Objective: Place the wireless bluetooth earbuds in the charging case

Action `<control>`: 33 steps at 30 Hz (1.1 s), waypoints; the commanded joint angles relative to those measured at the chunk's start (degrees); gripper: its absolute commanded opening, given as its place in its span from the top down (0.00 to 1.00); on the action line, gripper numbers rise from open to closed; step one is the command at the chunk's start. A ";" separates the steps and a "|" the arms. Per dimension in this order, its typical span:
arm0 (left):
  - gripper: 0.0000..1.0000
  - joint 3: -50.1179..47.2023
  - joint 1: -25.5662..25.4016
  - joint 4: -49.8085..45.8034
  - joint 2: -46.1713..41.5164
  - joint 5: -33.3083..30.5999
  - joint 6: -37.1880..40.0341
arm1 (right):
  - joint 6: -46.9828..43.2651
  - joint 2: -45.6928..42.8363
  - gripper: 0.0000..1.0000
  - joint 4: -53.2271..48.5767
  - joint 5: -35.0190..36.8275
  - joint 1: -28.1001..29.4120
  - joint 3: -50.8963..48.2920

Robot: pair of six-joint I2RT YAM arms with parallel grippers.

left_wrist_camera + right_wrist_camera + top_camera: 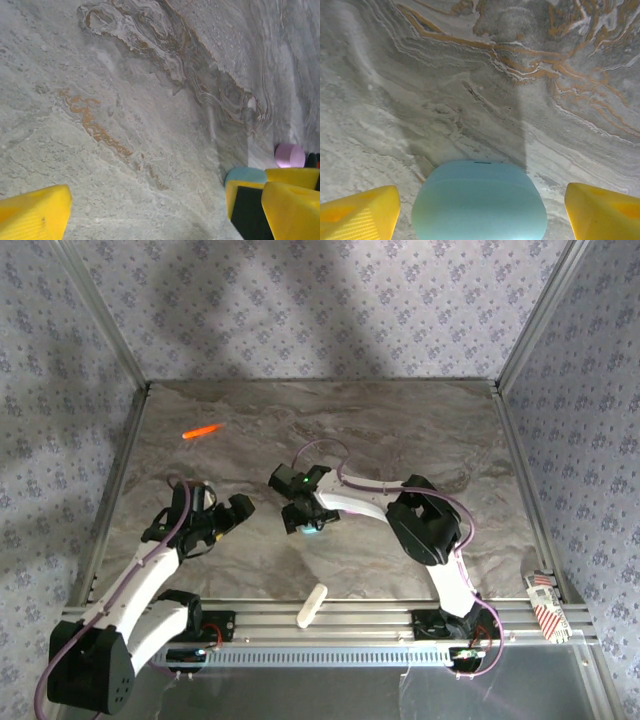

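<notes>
A light teal oval charging case (479, 200) lies on the marble table with its lid down. My right gripper (481, 202) is open around it, a yellow finger (360, 212) on each side with a gap to the case. From above, the teal case (313, 528) peeks out under the right gripper (305, 521). My left gripper (228, 514) stands open to its left, over bare table, with nothing between its fingers (32, 215). The left wrist view catches the teal case (245, 175) and a pink-lilac case (290, 156) at the right edge. The earbuds are out of view.
An orange stick-like object (203, 431) lies at the back left. A white oblong piece (312, 604) rests on the front rail, and a red-and-white packet (545, 604) sits at the front right. Metal frame rails (110, 490) border the table.
</notes>
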 commanded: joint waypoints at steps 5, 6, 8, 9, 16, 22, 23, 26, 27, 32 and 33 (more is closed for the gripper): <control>0.00 -0.51 1.89 -2.11 -2.41 1.91 1.30 | 2.36 2.83 0.22 -2.81 0.51 -0.06 2.41; 0.00 -0.51 1.99 -2.16 -2.48 1.99 1.38 | 2.36 2.95 0.24 -2.86 0.40 -0.07 2.41; 0.00 -0.42 2.14 -2.14 -2.40 2.24 1.51 | 2.36 3.23 0.27 -2.76 0.08 -0.09 2.50; 0.00 -0.42 2.21 -2.12 -2.40 2.23 1.51 | 2.37 3.18 0.29 -2.74 -0.02 -0.15 2.50; 0.00 -0.25 2.52 -2.16 -2.48 2.47 1.55 | 2.11 1.53 0.37 -3.13 1.13 -1.77 2.30; 0.00 0.35 2.64 -2.13 -2.10 2.61 1.57 | 0.32 0.80 0.39 -2.67 2.01 -5.48 3.15; 0.00 0.46 2.61 -2.13 -1.92 2.71 1.66 | -0.08 1.07 0.39 -2.54 1.76 -6.12 3.49; 0.00 0.72 2.60 -2.01 -1.61 2.80 1.56 | -0.87 2.46 0.39 -2.47 1.05 -7.34 4.57; 0.00 0.72 2.67 -2.06 -1.52 2.80 1.68 | -1.05 2.89 0.39 -2.37 0.80 -7.50 4.84; 0.00 1.04 2.68 -1.89 -1.12 2.88 1.57 | -1.22 4.49 0.38 -1.66 -0.55 -7.53 5.82; 0.00 0.99 2.61 -1.68 -1.00 3.01 1.60 | -1.24 4.63 0.36 -1.67 -0.73 -7.51 5.92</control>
